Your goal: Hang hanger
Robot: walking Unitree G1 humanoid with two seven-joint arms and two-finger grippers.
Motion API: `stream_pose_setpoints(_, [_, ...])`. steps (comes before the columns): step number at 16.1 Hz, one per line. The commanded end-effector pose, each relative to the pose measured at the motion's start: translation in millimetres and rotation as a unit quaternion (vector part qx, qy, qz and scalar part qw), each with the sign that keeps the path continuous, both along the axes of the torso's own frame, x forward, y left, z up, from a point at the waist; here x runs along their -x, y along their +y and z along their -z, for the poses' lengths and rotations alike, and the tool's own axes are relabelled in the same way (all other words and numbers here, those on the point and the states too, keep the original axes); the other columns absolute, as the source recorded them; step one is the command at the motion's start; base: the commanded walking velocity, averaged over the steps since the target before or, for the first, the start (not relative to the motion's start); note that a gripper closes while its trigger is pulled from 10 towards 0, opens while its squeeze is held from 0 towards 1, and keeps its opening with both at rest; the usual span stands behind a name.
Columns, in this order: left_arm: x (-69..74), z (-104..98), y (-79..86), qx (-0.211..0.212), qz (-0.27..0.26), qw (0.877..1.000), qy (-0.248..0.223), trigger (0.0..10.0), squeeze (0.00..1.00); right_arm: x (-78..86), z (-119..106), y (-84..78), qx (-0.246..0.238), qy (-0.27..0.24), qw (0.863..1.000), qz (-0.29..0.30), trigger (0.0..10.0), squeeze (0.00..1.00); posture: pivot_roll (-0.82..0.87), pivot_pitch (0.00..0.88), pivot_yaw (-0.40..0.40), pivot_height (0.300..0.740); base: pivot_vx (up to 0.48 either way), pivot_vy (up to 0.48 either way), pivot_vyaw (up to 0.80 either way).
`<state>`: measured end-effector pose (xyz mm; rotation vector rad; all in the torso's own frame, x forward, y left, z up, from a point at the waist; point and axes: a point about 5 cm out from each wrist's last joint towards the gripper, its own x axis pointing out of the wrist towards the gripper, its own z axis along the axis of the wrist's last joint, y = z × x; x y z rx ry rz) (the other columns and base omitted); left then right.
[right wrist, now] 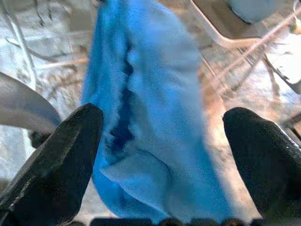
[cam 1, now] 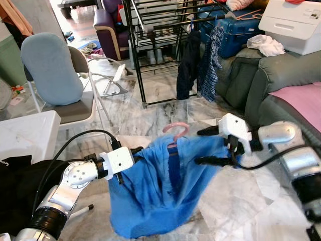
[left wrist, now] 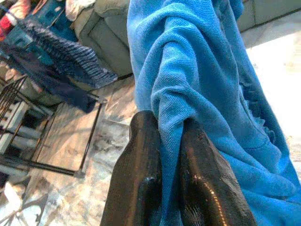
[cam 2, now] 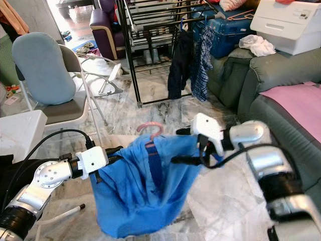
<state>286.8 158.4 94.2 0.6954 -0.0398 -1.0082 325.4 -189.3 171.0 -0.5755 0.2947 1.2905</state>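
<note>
A blue garment [cam 1: 155, 191] hangs on a pink hanger whose hook [cam 1: 176, 129] sticks up above the collar. Both are held over the marble floor between my arms. My left gripper [cam 1: 136, 153] is shut on the garment's left shoulder; in the left wrist view its fingers [left wrist: 141, 165] pinch a bunched fold of blue cloth [left wrist: 188, 70]. My right gripper [cam 1: 198, 146] stands open at the garment's right shoulder, one finger above and one below the cloth edge. In the right wrist view the blue cloth [right wrist: 141, 94] lies between the spread fingers [right wrist: 66, 150].
A black drying rack [cam 1: 150, 30] stands ahead, with dark and plaid clothes [cam 1: 200, 60] hanging on its right end. A chair with a blue cushion [cam 1: 55, 70] is at the left and a white table [cam 1: 25, 135] near left. A grey sofa [cam 1: 281, 80] fills the right.
</note>
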Motion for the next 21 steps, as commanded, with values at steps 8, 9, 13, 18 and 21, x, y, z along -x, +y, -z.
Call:
stream_pose_setpoints(8, [2.7, -12.6, -1.7, 0.011, 0.033, 0.999, -0.021, 0.0, 0.00, -6.6, 4.6, 3.1, 0.029, 0.042, 0.998, -0.047, 0.5, 0.00, -0.10, 0.000, 0.072, 0.740, 0.000, 0.000, 0.00])
stream_pose_setpoints(9, [2.2, -12.9, -2.1, 0.011, 0.034, 0.999, -0.021, 0.0, 0.00, -6.4, 6.4, 3.6, 0.031, 0.044, 0.997, -0.050, 2.5, 0.00, -0.10, 0.000, 0.073, 0.740, 0.000, 0.000, 0.00])
stream_pose_setpoints(13, [1.7, -14.0, -5.6, 0.015, 0.040, 0.999, -0.021, 0.0, 0.00, -10.8, 8.1, 5.6, 0.035, 0.039, 0.997, -0.050, 0.0, 0.00, -0.11, 0.000, 0.075, 0.740, 0.000, 0.000, 0.00])
stream_pose_setpoints(18, [1.8, -14.7, -8.9, 0.022, 0.045, 0.999, -0.021, 0.0, 0.00, -14.8, 9.8, 14.5, 0.038, 0.028, 0.997, -0.059, 0.0, 0.00, -0.10, 0.000, 0.069, 0.740, 0.000, 0.000, 0.00])
stream_pose_setpoints(21, [1.5, -14.5, -9.9, 0.024, 0.044, 0.998, -0.023, 0.0, 0.00, -11.8, 16.1, 12.2, 0.043, 0.036, 0.997, -0.062, 0.0, 0.00, -0.10, 0.000, 0.067, 0.740, 0.000, 0.000, 0.00])
